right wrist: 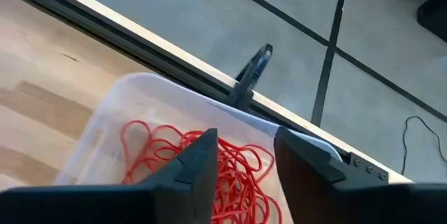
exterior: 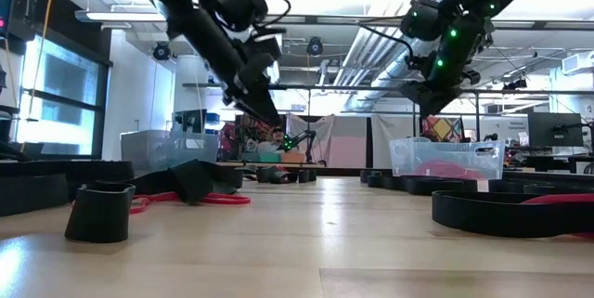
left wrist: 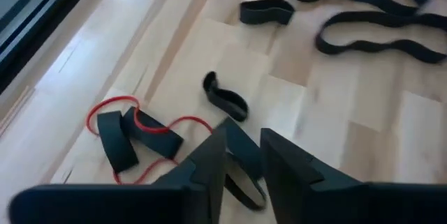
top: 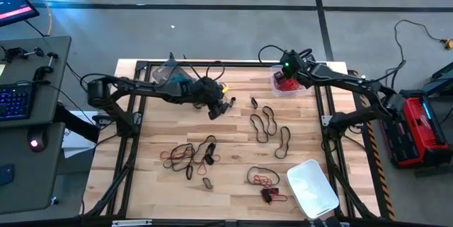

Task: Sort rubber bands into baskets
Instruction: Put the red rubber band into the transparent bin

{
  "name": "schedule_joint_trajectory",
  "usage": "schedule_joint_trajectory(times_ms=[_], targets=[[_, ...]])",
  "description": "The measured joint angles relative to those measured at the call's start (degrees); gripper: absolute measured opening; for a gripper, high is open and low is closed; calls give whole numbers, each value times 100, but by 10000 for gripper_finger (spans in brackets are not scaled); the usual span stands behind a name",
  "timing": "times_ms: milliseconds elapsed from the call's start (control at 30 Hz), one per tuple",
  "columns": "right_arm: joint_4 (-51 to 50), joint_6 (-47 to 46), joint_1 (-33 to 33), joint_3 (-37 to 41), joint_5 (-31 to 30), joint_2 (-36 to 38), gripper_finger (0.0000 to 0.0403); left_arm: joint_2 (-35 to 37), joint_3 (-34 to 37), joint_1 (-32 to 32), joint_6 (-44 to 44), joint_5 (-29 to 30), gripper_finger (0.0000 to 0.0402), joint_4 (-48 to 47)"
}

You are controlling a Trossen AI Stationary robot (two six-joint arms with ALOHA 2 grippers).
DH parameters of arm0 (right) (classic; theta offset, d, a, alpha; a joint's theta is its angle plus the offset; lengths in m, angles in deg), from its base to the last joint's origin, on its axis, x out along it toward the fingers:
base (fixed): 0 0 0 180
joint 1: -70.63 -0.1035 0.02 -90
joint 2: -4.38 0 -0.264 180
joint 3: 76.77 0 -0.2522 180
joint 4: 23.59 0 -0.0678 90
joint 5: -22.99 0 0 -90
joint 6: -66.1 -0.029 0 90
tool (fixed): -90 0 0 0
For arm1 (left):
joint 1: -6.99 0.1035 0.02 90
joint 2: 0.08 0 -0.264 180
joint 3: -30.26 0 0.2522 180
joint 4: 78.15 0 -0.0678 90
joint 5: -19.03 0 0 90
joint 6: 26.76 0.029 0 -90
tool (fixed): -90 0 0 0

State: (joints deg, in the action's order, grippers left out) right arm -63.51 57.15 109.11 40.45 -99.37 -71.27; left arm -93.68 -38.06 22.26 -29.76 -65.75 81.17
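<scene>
Overhead, the right tool is hanging part-open and empty above the clear plastic basket of red rubber bands at the pale wooden worktop's far edge. The left tool is hovering slightly parted, gripping nothing, over loose black rubber bands.

We see a pale wood-plank tabletop with a smooth, faintly glossy finish. The baskets look like translucent plastic, and the rubber bands look matt.
</scene>
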Motion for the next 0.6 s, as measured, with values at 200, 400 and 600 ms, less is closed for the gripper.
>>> schedule_joint_trajectory(times_ms=[200,400,600], targets=[[-52,0,-293,-195,-1,45,146,-481,-293,309,-319,-16,117,21],[-140,-50,-629,-201,4,135,146,-1022,-917,543,-619,53,125,-427],[-148,-63,-839,-200,2,138,146,-1527,-1342,726,-727,115,125,-861]])
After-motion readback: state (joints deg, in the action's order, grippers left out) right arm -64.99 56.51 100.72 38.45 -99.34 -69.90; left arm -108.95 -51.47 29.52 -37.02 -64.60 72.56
